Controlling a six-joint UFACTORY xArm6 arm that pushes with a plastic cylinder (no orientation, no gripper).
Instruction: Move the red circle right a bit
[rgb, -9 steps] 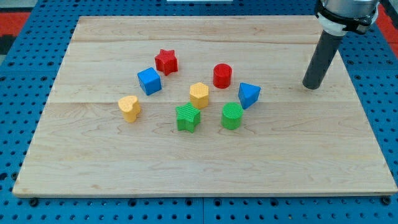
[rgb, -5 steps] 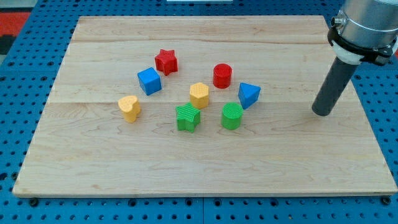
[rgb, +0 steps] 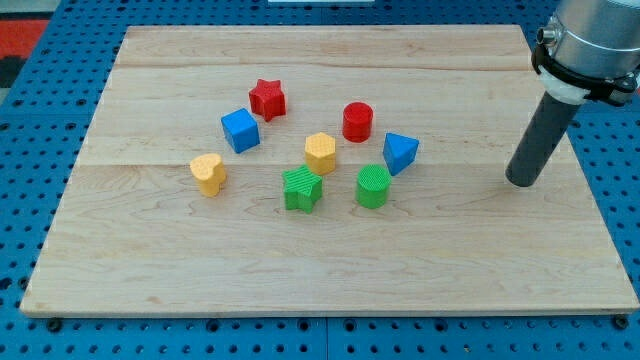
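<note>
- My tip (rgb: 521, 181) rested on the wooden board (rgb: 330, 270) near its right edge in the view, well apart from every block
- As a bare rod, it had nothing to open or close and held nothing; it touched no block
- The red circle (rgb: 357, 121) stood upright near the middle of the board, well to the view's left of my tip and a little higher in the view
- The blue block (rgb: 400, 152), wedge-like in shape, sat just below and to the right of the red circle, apart from it; it was the block nearest my tip
- The yellow hexagon (rgb: 320, 152) sat below and to the left of the red circle, with the green circle (rgb: 373, 186) and the green star (rgb: 301, 189) below those
- The red star (rgb: 267, 98) and the blue cube (rgb: 240, 130) lay toward the view's left, and the yellow heart (rgb: 208, 173) was the leftmost block
</note>
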